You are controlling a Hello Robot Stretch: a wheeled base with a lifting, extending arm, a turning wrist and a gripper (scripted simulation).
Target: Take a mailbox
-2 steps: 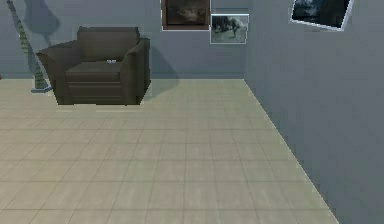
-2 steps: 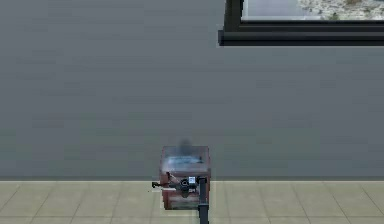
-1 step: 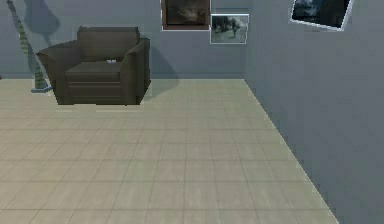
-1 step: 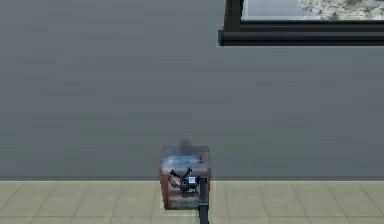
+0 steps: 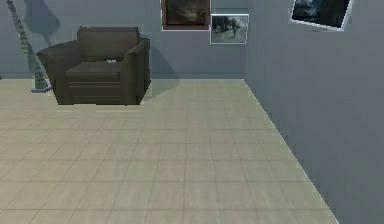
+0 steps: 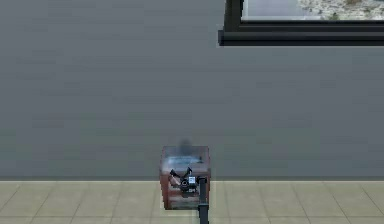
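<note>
- So, the mailbox hunt: we're pretty sure the reddish box is what we're after. It's a squat little block with something bluish-grey on top, though it's too small for us to swear it's a mailbox.
- The box sits on the tiled floor, right at the foot of the grey wall.
- High above the box and off toward the arm side view's right hangs a dark-framed picture. It's well clear of the box and nothing to do with the job.
- The arm comes up from the bottom edge just below the box, and the gripper shows right in front of the box's face.
- Gripper state: we honestly can't tell. The box stands on the floor right behind the fingers, so we can't say whether the gripper has hold of it, is touching it, or is just near it.
- What looks done, by our guess: finding the box, parking next to it and lining the arm up with it.
- What looks left: the box rests on the floor, so there's no lift yet. We'd want a sure grab and then a raise clear of the floor.
- Looking ahead there's a dark armchair. We can't place it relative to the box.
</note>
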